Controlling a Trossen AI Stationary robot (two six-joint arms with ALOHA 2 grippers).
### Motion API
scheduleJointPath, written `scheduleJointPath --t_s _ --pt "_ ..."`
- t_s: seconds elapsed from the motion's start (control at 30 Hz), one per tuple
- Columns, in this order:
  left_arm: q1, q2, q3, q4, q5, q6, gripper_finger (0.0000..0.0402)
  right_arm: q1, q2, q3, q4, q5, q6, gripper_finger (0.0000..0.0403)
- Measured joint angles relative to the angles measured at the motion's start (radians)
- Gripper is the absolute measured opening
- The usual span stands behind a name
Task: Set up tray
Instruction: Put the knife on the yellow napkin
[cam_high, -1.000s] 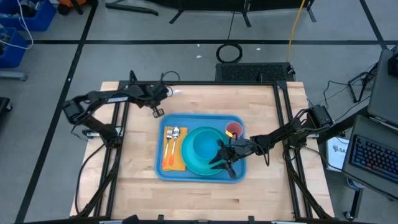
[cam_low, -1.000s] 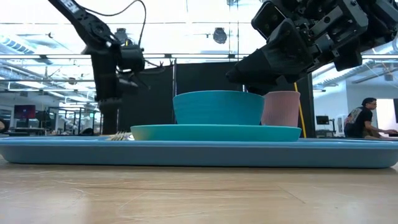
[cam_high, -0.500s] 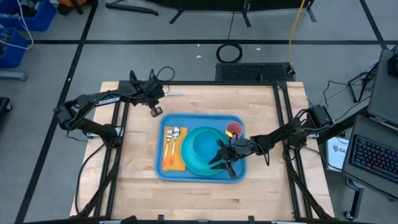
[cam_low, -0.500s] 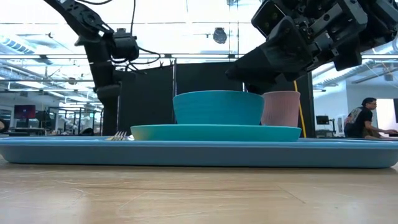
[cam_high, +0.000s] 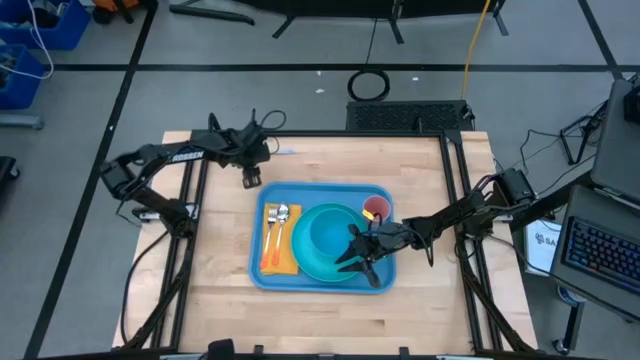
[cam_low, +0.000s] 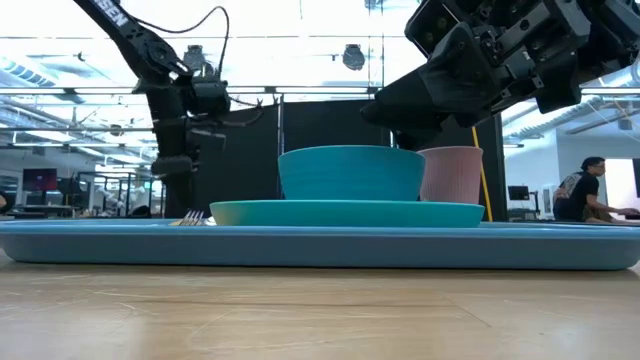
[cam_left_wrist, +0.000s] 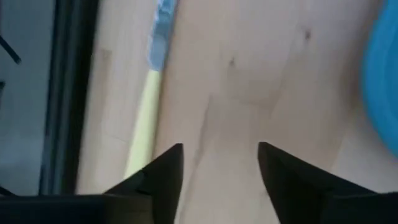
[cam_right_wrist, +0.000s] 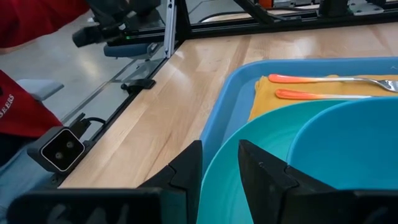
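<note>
Showing tray (cam_high: 322, 280) whole from above, edge-on low

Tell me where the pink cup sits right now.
In the high view the pink cup stands in the tray's far right corner, beside the teal bowl, just beyond the right gripper.

White letters run along the left arm (cam_high: 165, 157) in the high view, too small to read for sure. In the right wrist view, a red cloth (cam_right_wrist: 18, 102) shows partial white letters, seemingly "EERS".
</note>
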Motion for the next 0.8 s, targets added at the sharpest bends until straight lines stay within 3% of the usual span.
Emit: scheduleJointPath --t_s 0.23,0.53,0.8 --pt "0.044 0.094 0.0 0.051 -0.012 0.088 0.0247 0.0 0.0 0.0 -0.007 0.0 -0.007 0.0093" --pt "0.08 0.127 0.008 0.077 -0.095 0.153 0.0231 0.0 0.0 0.0 -0.008 -0.001 -0.019 0.0093" --pt "0.114 0.122 0.037 0.079 -0.052 0.179 0.0214 0.0 0.0 0.0 -0.008 -0.005 -0.022 0.0093"
